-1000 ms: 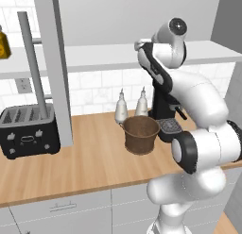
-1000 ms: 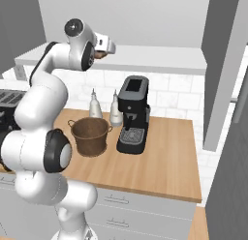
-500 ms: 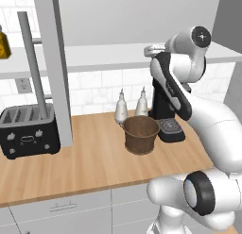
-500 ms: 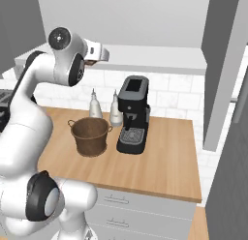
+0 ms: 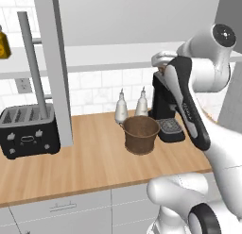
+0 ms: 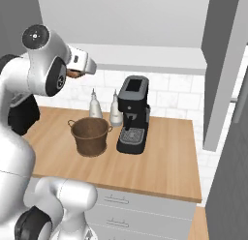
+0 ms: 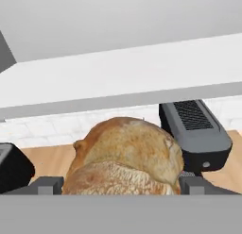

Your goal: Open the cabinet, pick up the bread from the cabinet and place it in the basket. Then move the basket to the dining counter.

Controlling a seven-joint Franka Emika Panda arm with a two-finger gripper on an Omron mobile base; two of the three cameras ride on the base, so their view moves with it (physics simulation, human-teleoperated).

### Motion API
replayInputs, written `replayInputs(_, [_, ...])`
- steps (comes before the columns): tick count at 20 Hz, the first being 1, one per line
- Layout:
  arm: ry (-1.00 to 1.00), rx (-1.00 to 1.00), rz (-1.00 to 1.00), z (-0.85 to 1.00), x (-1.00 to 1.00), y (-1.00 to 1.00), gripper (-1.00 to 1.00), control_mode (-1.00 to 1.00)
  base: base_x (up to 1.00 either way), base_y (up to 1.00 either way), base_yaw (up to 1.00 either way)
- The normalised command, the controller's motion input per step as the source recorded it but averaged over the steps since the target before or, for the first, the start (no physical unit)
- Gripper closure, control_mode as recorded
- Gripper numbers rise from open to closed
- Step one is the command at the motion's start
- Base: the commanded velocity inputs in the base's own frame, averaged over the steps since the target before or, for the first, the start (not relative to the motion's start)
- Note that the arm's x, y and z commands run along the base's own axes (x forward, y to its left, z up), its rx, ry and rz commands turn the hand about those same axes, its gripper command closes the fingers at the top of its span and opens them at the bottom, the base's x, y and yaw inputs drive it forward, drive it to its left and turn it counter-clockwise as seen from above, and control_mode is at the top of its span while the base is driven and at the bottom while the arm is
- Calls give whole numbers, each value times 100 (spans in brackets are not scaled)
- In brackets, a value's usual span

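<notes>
Nearest, the bread [image 7: 124, 157] sits clamped between the wide-set fingers of the claw [image 7: 122, 185], carried clear of the cabinet [image 5: 53, 68], whose door stands open. Below and beyond, the empty basket [image 5: 140, 133] waits on the counter [image 5: 90, 164] beside the coffee machine [image 6: 131, 115], in front of two bottles [image 6: 95, 106]. Judged remaining: lowering the bread into the basket, then carrying the basket to the dining counter.

The basket [image 5: 141, 133] stands open-topped on the counter; bottles [image 5: 121, 107] crowd just behind it, the coffee machine [image 5: 163, 110] just beside it; bare worktop [image 5: 90, 157] lies before it.
</notes>
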Motion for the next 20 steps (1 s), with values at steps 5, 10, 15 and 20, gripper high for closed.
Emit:
replayInputs(5, [16, 1, 0, -98, -100, 27, 100, -100, 0, 0, 0])
replayInputs(10, [40, 3, 0, -100, -40, 1, 100, -100, 0, 0, 0])
replayInputs(15, [37, 8, 0, -100, 100, -10, 100, -100, 0, 0, 0])
replayInputs(20, [12, 0, 0, -100, 100, 10, 100, -100, 0, 0, 0])
